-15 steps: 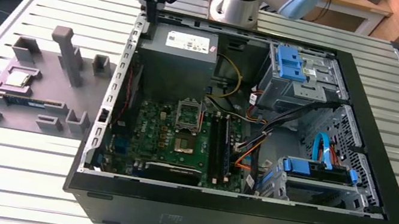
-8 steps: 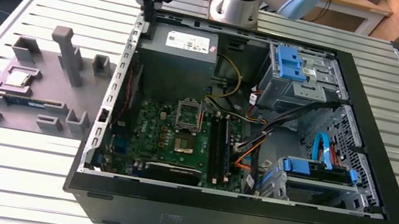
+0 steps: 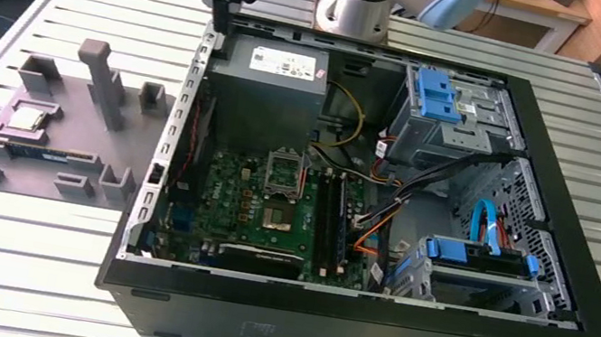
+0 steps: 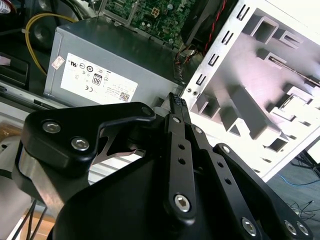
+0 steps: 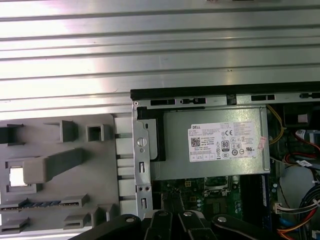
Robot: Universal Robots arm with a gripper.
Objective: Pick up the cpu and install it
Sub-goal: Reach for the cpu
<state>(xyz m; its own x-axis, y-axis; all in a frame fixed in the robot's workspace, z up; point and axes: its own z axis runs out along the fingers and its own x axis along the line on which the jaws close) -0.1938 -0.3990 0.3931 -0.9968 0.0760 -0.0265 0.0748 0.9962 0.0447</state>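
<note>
One cpu [image 3: 28, 117] rests in grey tray [image 3: 69, 125] (tool [image 3: 219, 19] well apart).

Exterior view: high, angled down over open black computer case [image 3: 372, 325] on slatted metal counter [image 3: 3, 265]; first wrist view straight down, second wrist view close, oblique past black pincer [image 4: 176, 102]; all share grey metal power-supply box [image 5: 210, 150].

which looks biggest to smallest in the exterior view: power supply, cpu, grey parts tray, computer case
1. computer case
2. grey parts tray
3. power supply
4. cpu
No two look close in size.
</note>
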